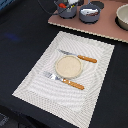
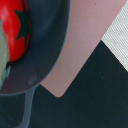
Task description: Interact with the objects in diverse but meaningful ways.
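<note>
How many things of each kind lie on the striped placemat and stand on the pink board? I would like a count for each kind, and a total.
Round plates on the placemat: 1
Orange-handled knives: 1
Orange-handled forks: 1
Grey pots on the pink board: 2
Pale bowls, cut off at the edge: 1
Total: 6

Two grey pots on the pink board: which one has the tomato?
The left pot in the exterior view: a red tomato shows inside it. The other pot shows no red.
</note>
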